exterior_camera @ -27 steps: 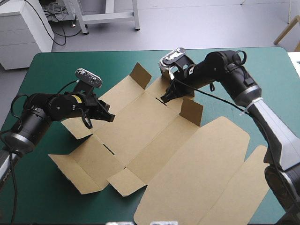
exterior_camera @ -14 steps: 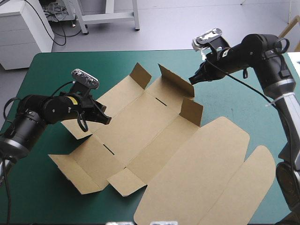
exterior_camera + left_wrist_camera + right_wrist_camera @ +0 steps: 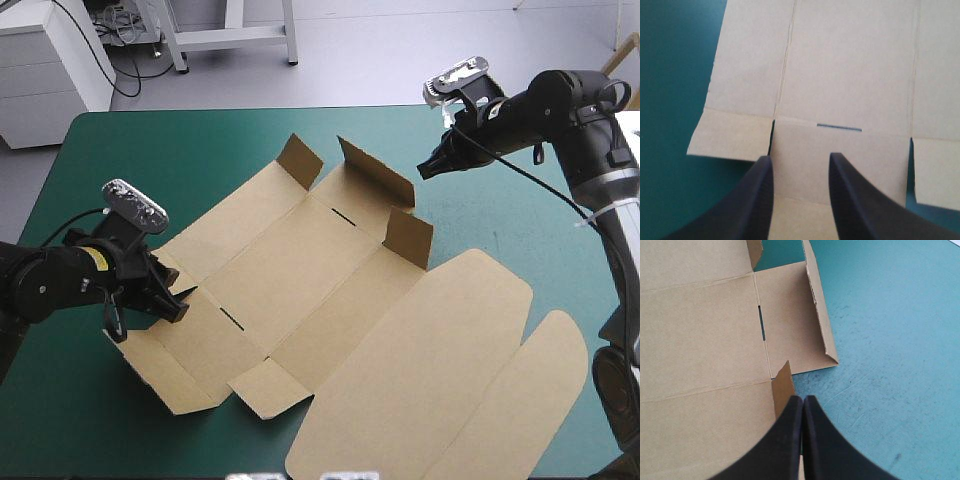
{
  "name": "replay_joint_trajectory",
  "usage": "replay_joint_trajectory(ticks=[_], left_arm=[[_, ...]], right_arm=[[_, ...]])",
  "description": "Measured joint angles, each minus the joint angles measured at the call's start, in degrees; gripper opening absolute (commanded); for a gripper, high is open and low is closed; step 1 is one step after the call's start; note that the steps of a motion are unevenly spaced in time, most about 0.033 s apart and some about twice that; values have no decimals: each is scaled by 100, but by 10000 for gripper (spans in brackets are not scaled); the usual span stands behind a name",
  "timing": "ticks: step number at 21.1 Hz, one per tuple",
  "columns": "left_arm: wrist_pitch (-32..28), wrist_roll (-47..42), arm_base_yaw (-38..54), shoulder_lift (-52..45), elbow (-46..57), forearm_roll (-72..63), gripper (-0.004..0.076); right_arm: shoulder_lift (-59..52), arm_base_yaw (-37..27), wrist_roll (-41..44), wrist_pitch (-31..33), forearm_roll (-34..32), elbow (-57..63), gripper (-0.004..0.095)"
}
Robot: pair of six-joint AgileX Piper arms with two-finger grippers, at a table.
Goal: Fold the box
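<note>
High view: the brown box [image 3: 300, 270] lies open and mostly flat in the middle of the teal-green cover [image 3: 100, 140], with a few short flaps [image 3: 375, 175] standing at its far end. Your left claw [image 3: 180, 300] has drawn back from the box's left side flap and now hangs high over the sheet's near-left edge. Your right claw [image 3: 425, 172] hovers beyond the far flaps, clear of the board, much as just before.

Left wrist view: the left claw [image 3: 800, 156] is spread. A box [image 3: 850, 75] panel lies under and ahead of it, with a thin slot [image 3: 839, 127] just ahead.

Right wrist view: the right claw [image 3: 802, 397] is pressed together, pinching nothing. The box [image 3: 700, 325] lies ahead to one side and bare cover [image 3: 890, 340] to the other.
</note>
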Motion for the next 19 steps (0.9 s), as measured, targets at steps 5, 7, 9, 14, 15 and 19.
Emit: replay_joint_trajectory(ticks=[5,7,9,14,15,19], left_arm=[[411,0,0,-489,42,172,257],[411,0,0,-679,214,172,257],[411,0,0,-847,488,172,257],[403,-40,0,-1088,1253,186,257],[400,-81,0,-1096,1321,192,257],[283,-190,0,-1115,1472,197,257]], right_arm=[[-6,0,-232,0,-19,419,-17],[-6,0,-274,0,-19,516,-13],[-6,0,-299,-6,-19,554,46],[-6,0,-343,-6,-13,564,511],[-6,0,-343,-6,-13,564,583],[-6,0,-323,-6,-2,564,697]])
